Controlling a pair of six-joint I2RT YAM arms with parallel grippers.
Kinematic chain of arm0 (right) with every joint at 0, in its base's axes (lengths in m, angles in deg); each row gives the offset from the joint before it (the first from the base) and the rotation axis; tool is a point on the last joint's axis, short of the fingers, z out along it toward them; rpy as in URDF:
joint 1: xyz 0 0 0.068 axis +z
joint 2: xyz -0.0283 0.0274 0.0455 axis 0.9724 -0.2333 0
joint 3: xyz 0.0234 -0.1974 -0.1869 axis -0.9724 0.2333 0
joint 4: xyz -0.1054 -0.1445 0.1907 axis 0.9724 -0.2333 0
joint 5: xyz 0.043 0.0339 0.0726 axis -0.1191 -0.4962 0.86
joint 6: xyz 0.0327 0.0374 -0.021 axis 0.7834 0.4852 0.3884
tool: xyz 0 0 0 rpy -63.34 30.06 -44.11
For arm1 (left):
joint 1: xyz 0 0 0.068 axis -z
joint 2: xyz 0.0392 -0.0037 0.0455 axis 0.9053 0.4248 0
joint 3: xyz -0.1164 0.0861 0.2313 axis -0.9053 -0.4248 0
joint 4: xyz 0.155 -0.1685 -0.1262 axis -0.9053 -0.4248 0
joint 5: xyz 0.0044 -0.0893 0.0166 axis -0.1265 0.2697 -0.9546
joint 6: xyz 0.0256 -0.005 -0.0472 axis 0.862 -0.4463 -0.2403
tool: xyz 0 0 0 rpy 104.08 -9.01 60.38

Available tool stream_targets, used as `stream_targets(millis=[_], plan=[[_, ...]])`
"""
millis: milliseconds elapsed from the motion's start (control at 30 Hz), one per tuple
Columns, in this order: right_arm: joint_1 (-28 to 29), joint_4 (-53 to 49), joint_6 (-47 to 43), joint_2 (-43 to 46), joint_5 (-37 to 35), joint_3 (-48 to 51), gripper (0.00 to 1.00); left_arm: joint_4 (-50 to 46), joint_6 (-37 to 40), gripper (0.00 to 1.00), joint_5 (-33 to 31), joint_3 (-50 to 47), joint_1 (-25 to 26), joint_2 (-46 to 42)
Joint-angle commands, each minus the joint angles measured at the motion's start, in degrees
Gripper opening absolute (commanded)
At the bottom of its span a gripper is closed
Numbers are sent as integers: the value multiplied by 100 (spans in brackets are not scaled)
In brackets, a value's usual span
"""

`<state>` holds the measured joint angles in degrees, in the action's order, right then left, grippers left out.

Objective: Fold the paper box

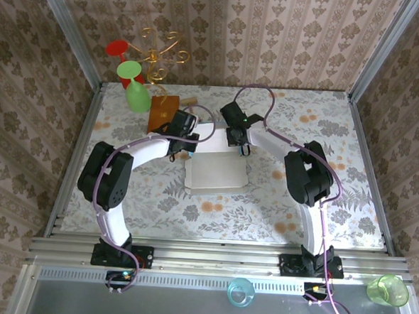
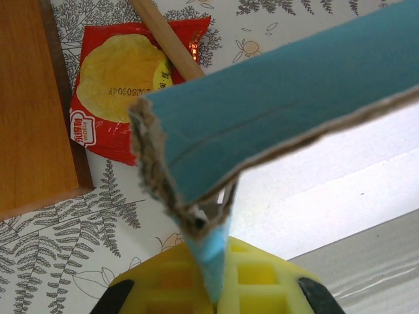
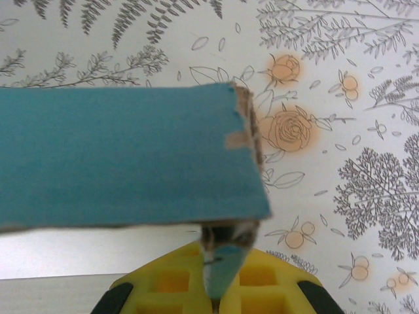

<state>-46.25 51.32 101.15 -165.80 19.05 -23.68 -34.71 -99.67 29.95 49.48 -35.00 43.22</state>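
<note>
The paper box [image 1: 215,173] sits in the middle of the counter [image 1: 339,136], on a cloth with leaves and orange flowers. It is thin card, blue outside and white inside, with rough, fuzzy edges. The left fingers [image 1: 184,147] pinch its far left corner tight. The right fingers [image 1: 237,146] pinch its far right corner tight. A smooth wooden board [image 2: 29,104] and a shiny red snack packet [image 2: 124,85] lie toward the counter's far left.

My tabletop [image 1: 263,217] wears a print of ferns and orange blossoms. The paper box [image 1: 217,173] sits near its middle, white side up. At my far left lie a wooden board [image 2: 26,98], a red snack packet [image 2: 124,85] just beside it, and a thin wooden stick [image 2: 167,39] crossing the packet's corner.
</note>
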Motion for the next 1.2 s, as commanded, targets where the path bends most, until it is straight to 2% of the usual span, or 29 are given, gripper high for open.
stream_targets(millis=[0, 267, 533, 667, 733, 900, 1000, 1067, 1167], plan=[[32, -709, 326, -59, -460, -105, 0, -681, -187, 0, -311, 92, 10, 221], [41, -793, 405, -3, -189, -225, 0, -1033, -249, 0, -529, 330, 10, 423], [24, -979, 457, -133, 128, -462, 0, -1411, -178, 0, -1120, 601, 132, 676], [-4, -959, 393, -191, 344, -524, 0, -1059, -273, 0, -509, 451, 52, 655], [-41, -979, 356, -227, 418, -579, 0, -934, -361, 6, -148, 419, -38, 667], [-150, -988, 282, -291, 654, -632, 0, -784, -304, 16, 239, 433, -125, 696], [-165, -1069, 254, -365, 738, -739, 0, -833, -246, 18, 344, 515, -139, 756], [-167, -1101, 253, -403, 761, -790, 0, -901, -236, 16, 323, 573, -139, 779], [-169, -1114, 259, -414, 770, -832, 0, -969, -223, 2, 253, 601, -148, 812]])
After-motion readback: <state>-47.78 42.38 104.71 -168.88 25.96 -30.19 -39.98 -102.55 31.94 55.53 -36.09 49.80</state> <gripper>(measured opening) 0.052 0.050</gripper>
